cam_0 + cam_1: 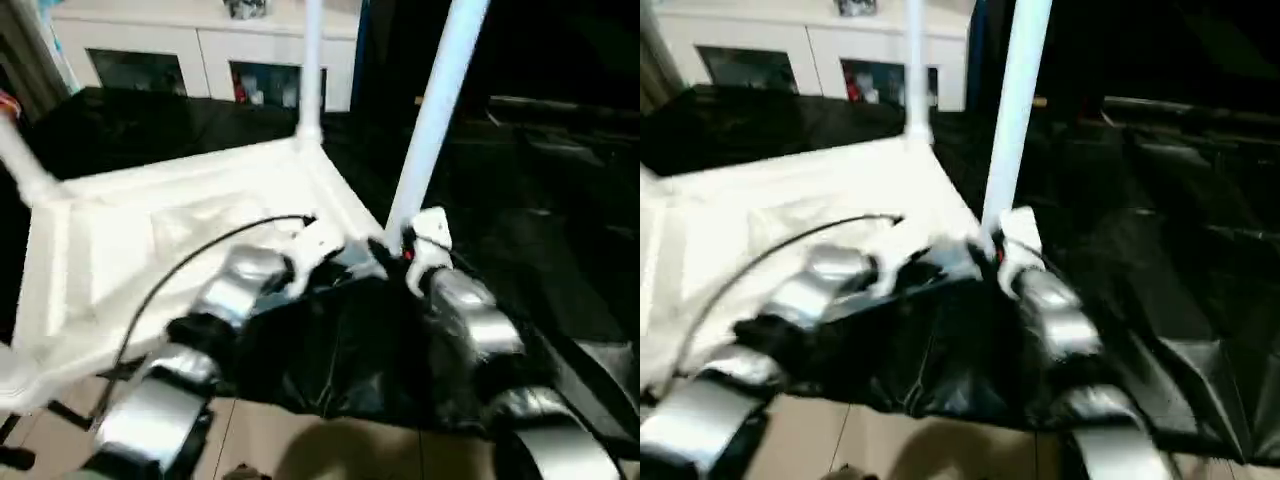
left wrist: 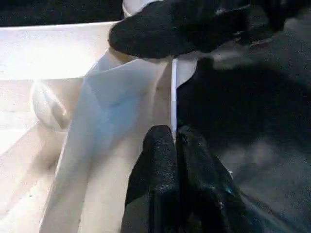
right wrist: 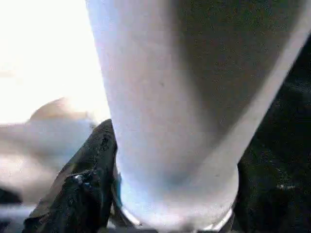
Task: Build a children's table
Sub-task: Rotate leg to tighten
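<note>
The children's table top (image 1: 190, 240) lies upside down on the black sheet, white with a ribbed underside. A leg (image 1: 312, 70) stands upright in its far corner socket, and another leg (image 1: 20, 160) rises at the left corner. A third leg (image 1: 440, 100) stands at the near right corner. My right gripper (image 1: 402, 250) is shut around the base of that leg (image 3: 165, 97), with a black finger (image 3: 82, 184) pressed against its side. Just left of it, my left gripper (image 2: 174, 133) is shut, pinching the thin rim (image 2: 173, 97) of the table top beside that corner.
A big table under a black sheet (image 1: 520, 200) carries the work and runs on to the right and back. A white cabinet with glass doors (image 1: 200, 60) stands behind. A black cable (image 1: 170, 280) arcs over my left forearm. Pale floor (image 1: 300, 440) shows at the near edge.
</note>
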You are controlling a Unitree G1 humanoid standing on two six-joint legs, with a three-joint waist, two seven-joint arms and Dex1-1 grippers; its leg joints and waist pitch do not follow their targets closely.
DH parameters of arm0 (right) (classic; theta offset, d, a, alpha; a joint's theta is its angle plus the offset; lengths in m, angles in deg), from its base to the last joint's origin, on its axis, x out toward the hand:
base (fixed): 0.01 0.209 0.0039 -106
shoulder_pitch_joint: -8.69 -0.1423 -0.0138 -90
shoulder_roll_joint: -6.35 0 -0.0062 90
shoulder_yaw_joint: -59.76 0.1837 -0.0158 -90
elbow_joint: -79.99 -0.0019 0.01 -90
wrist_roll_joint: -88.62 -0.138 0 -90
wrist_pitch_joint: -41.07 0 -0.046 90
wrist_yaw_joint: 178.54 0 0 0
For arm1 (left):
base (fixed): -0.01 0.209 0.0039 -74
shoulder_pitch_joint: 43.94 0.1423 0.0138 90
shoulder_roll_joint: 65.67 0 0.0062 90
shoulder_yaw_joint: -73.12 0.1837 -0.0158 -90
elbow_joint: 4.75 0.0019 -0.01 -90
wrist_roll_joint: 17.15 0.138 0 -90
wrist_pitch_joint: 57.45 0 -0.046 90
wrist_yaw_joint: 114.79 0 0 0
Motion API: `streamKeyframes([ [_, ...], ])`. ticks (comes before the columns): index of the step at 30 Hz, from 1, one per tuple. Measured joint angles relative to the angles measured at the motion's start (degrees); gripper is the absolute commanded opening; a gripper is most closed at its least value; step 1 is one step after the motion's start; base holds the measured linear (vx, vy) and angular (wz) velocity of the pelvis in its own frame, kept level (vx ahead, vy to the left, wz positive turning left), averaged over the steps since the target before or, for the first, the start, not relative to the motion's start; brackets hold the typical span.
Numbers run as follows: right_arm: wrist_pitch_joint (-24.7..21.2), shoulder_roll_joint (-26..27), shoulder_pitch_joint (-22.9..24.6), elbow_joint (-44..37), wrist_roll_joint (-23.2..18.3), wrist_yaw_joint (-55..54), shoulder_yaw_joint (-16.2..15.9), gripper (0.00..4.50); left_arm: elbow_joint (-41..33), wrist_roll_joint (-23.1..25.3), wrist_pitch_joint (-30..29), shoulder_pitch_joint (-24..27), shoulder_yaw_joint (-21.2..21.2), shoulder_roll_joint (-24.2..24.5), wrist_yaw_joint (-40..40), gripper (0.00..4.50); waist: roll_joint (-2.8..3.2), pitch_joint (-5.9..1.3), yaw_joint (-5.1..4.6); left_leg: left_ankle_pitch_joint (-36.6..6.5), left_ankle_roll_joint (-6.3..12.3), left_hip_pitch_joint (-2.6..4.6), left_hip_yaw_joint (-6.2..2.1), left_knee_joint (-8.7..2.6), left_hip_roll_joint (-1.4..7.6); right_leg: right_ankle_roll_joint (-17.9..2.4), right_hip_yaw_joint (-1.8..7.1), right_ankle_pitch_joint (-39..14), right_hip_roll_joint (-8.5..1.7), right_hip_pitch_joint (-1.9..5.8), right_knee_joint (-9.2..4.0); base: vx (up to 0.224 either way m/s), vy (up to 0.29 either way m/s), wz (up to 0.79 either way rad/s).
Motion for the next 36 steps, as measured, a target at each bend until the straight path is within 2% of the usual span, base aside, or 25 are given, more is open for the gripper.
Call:
streamKeyframes([
  [1, 0.59, 0.33, -0.42, 0.79, 0.01, -0.79, 0.20, 2.74, 0.03, 0.04, 0.06, -0.04, -0.11, -0.15, 0.44, 0.00, 0.03, -0.01, 0.04, -0.01, 0.01, -0.01, 0.00, -0.07, -0.02, 0.04, 0.00, -0.03, -0.02, -0.01, -0.01, 0.000, 0.000, 0.00],
  [2, 1.08, 0.47, -0.60, 1.24, 0.00, -1.02, 0.32, 3.09, 0.22, 0.05, 0.28, -0.09, -0.13, -0.16, 0.59, 0.00, 0.04, -0.03, 0.04, -0.01, 0.01, -0.01, 0.00, -0.11, -0.02, 0.05, -0.01, -0.05, -0.02, -0.01, -0.02, 0.000, 0.000, 0.00],
  [4, 1.48, 0.67, -0.62, 1.52, -0.05, -1.10, 0.66, 3.44, 0.39, 0.09, 0.71, -0.09, -0.12, -0.16, 0.64, 0.00, 0.05, -0.03, 0.06, -0.01, 0.01, -0.01, 0.00, -0.13, -0.02, 0.06, -0.01, -0.05, -0.01, -0.02, -0.01, 0.000, 0.000, 0.00],
  [6, 1.65, 1.02, -0.80, 1.93, -0.05, -1.01, 0.83, 3.46, 0.49, 0.16, 0.95, -0.09, -0.03, -0.12, 0.64, 0.00, 0.05, -0.02, 0.01, 0.00, 0.02, -0.01, 0.00, -0.09, -0.01, 0.05, -0.01, -0.04, -0.01, -0.02, 0.01, 0.000, 0.000, 0.00],
  [8, 2.04, 1.11, -0.82, 2.13, -0.04, -0.35, 0.77, 3.81, 0.43, 0.12, 1.24, 0.06, -0.05, 0.34, -0.13, 0.00, 0.05, -0.02, -0.02, 0.00, 0.02, -0.01, 0.00, -0.05, -0.02, 0.05, 0.00, -0.04, -0.02, -0.02, 0.00, 0.000, 0.000, 0.00],
  [12, 3.74, 0.53, -0.84, 2.97, 0.47, 3.37, -0.49, 3.98, -0.71, -0.43, 1.57, 0.72, -0.05, 2.02, -3.68, 0.00, 0.06, -0.02, -0.24, 0.00, 0.01, 0.00, 0.00, -0.11, 0.00, 0.04, 0.00, -0.04, 0.00, -0.05, 0.01, 0.000, 0.000, 0.00],
  [19, 4.86, -3.97, 1.85, -0.81, -0.12, 19.56, -4.13, 3.98, -4.32, -2.11, 2.43, 3.09, 0.10, 6.17, -12.14, 0.00, 0.15, 0.01, -0.18, 0.00, 0.01, -0.02, 0.00, -0.12, 0.03, 0.03, -0.01, -0.03, 0.04, -0.09, 0.03, 0.000, 0.000, 0.00],
  [23, 5.89, -7.89, 4.49, -5.01, -0.41, 30.58, -7.42, 3.98, -6.80, -3.21, 3.52, 5.09, 0.24, 8.94, -17.96, 0.00, 0.17, 0.02, -0.01, 0.00, 0.01, -0.02, 0.00, -0.12, 0.04, 0.03, -0.01, -0.03, 0.03, -0.08, 0.03, 0.000, 0.000, 0.00],
  [26, 6.00, -9.51, 5.86, -6.94, -1.56, 36.26, -8.45, 3.98, -7.59, -3.95, 3.73, 5.76, 0.40, 10.18, -21.21, 0.00, 0.16, 0.02, 0.20, 0.00, 0.01, -0.04, 0.00, -0.09, 0.05, 0.03, -0.02, -0.03, 0.04, -0.08, 0.03, 0.000, 0.000, 0.00],
  [34, 2.12, -14.34, 9.65, -15.15, -4.25, 49.51, -11.28, 3.98, -11.65, -5.37, 3.69, 7.86, 1.74, 13.15, -28.88, 0.00, 0.06, 0.07, 1.15, -0.01, 0.02, -0.09, 0.00, -0.07, 0.06, 0.06, -0.03, -0.05, 0.03, -0.11, 0.01, 0.000, 0.000, 0.00],
  [36, 1.57, -14.97, 10.48, -16.65, -4.59, 51.38, -11.68, 3.73, -12.28, -5.51, 3.71, 8.16, 2.10, 13.62, -30.21, 0.00, 0.04, 0.08, 1.39, -0.01, 0.02, -0.10, 0.00, -0.07, 0.06, 0.07, -0.02, -0.06, 0.03, -0.11, 0.01, 0.000, 0.000, 0.00],
])
